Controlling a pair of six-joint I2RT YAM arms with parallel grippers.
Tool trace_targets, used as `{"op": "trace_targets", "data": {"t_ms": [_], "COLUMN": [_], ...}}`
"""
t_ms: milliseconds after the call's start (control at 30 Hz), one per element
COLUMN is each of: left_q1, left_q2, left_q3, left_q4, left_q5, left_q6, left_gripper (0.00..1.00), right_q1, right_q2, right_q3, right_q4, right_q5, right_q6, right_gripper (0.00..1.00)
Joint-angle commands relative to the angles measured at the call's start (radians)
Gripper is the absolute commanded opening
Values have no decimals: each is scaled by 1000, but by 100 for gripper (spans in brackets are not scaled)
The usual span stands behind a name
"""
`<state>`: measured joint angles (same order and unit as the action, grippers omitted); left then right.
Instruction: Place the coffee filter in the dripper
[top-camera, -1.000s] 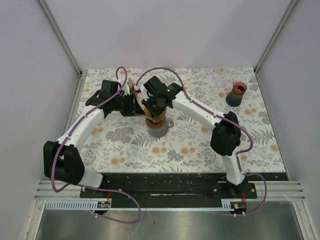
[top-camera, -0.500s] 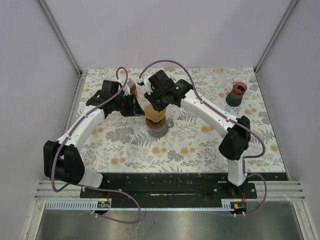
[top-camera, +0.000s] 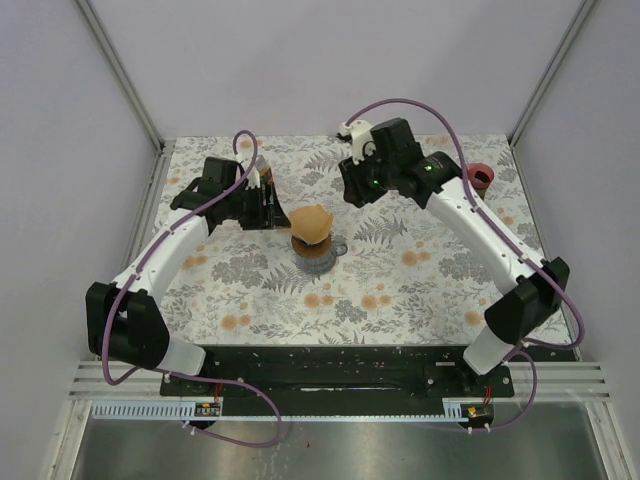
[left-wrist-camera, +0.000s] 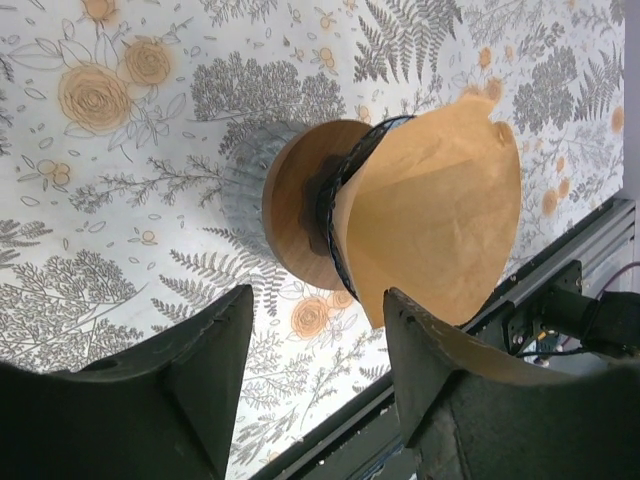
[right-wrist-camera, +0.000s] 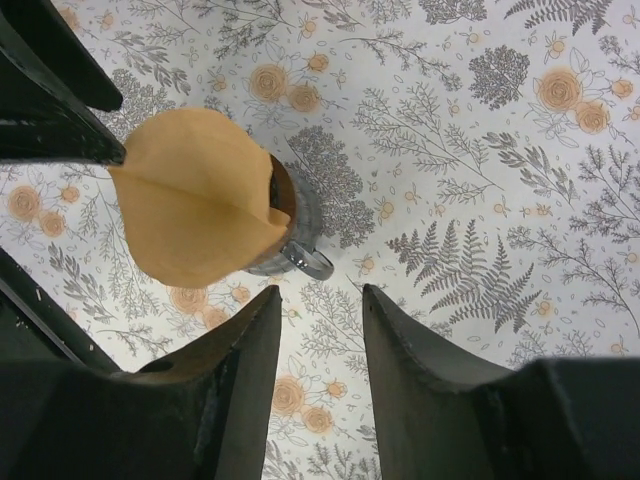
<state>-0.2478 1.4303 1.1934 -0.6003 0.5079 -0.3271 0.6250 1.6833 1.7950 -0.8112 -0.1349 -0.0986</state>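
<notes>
The tan paper coffee filter (top-camera: 311, 221) sits point-down in the dripper (top-camera: 318, 256), a brown collar on a clear base with a small handle, at the middle of the floral mat. The filter's upper part sticks out well above the rim. My left gripper (top-camera: 271, 206) hovers just left of the filter, open and apart from it. My right gripper (top-camera: 350, 188) hangs to the back right, open and empty. The left wrist view has the filter (left-wrist-camera: 440, 200) and dripper (left-wrist-camera: 298, 205) beyond my open left gripper (left-wrist-camera: 318, 298). The right wrist view has the filter (right-wrist-camera: 195, 205) and dripper (right-wrist-camera: 296, 215) ahead of my open right gripper (right-wrist-camera: 320, 292).
A dark cup with a red rim (top-camera: 476, 186) stands at the back right, partly behind the right arm. Pale walls with metal corner posts close in the mat on three sides. The black mounting rail (top-camera: 330, 365) runs along the near edge.
My right gripper let go of the filter, opened, and drew away up and to the back right. My left gripper opened and eased slightly left. The filter stays in the dripper.
</notes>
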Motion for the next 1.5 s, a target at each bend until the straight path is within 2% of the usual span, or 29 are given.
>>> {"op": "trace_targets", "data": {"t_ms": [0, 133, 233, 633, 833, 1167, 1333, 1467], "left_q1": [-1, 10, 33, 134, 142, 145, 151, 154], "left_q2": [-22, -25, -33, -68, -59, -53, -50, -54], "left_q3": [80, 123, 140, 100, 104, 109, 113, 121], "left_q4": [2, -24, -36, -33, -33, -30, -30, -32], "left_q5": [-45, -65, -66, -69, -54, -48, -48, -51], "left_q6": [48, 80, 95, 128, 128, 128, 129, 134], "left_gripper": [60, 63, 64, 64, 64, 64, 64, 64], "right_q1": [-105, -131, -159, -165, -165, -163, -156, -137], "right_q2": [-114, -160, -142, 125, 144, 184, 176, 174], "right_q3": [-179, -382, -483, -437, -496, -536, -565, -582], "right_q4": [144, 294, 374, 431, 503, 559, 593, 603], "right_q5": [-282, -350, -481, -534, -589, -638, -652, -626], "right_q6": [-65, -177, -225, -266, -283, -270, -274, -296], "right_gripper": [48, 51, 54, 54, 55, 44, 31, 30]}}
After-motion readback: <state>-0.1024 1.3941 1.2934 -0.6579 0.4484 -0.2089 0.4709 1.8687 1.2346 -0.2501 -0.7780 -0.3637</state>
